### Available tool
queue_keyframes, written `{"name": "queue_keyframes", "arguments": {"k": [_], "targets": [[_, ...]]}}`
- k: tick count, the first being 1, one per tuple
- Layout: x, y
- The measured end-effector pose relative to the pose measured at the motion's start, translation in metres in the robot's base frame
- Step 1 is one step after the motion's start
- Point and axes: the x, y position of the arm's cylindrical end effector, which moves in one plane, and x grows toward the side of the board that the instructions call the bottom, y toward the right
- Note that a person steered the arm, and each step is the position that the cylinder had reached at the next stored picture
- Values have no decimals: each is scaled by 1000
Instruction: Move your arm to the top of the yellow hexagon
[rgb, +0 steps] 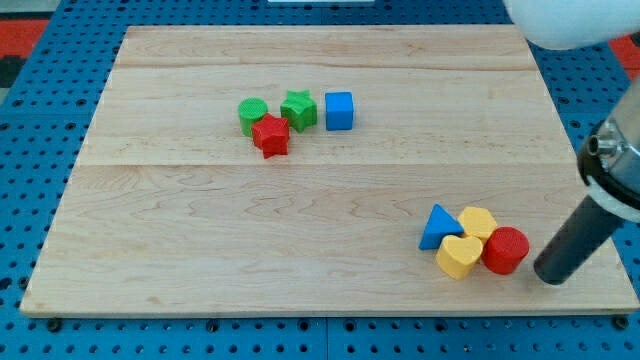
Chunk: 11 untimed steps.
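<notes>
The yellow hexagon (479, 222) lies near the board's lower right, in a cluster with a blue triangle (438, 227) on its left, a yellow heart (460, 256) below it and a red cylinder (505, 250) at its lower right. My tip (551, 274) rests on the board just right of the red cylinder, lower right of the hexagon. The dark rod slants up to the view's right edge.
A second cluster sits at upper centre: a green cylinder (252, 115), a red star (270, 136), a green star (298, 110) and a blue cube (339, 110). The wooden board (200, 230) lies on a blue pegboard. The arm's white body (570, 20) fills the top right corner.
</notes>
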Motion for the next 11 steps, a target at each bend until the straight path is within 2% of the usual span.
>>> {"name": "queue_keyframes", "arguments": {"k": [2,4,5,6,9,11], "targets": [[-7,-20],[-11,14],[-30,30],[-67,30],[-104,-61],[-145,-75]]}}
